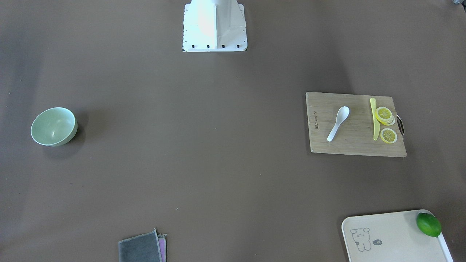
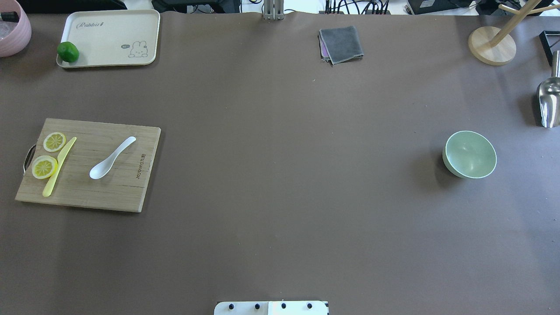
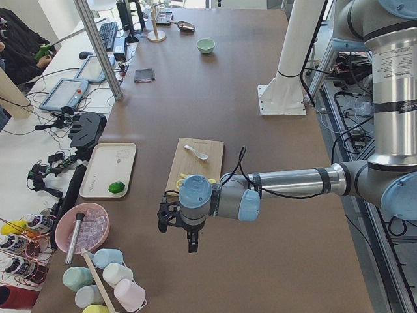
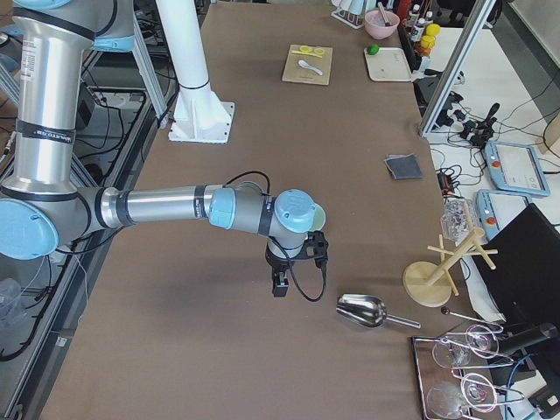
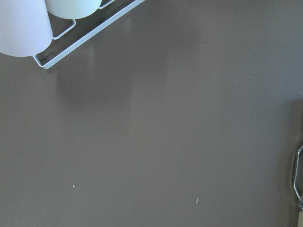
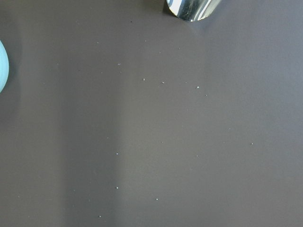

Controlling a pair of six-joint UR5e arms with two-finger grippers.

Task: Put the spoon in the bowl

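The white soup spoon [image 2: 111, 159], laid on the cutting board [image 2: 127, 192] well apart from the mint-green bowl [image 2: 470, 154], could be dropped mid-carry if its glossy handle is pinched poorly; the left gripper [image 3: 186, 236] and right gripper [image 4: 284, 278] are both spread wide.

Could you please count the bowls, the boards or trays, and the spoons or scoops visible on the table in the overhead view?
Bowls: 2 (bowl, pink bowl)
Boards or trays: 2 (board, tray)
Spoons or scoops: 2 (spoon, scoop)
Total: 6
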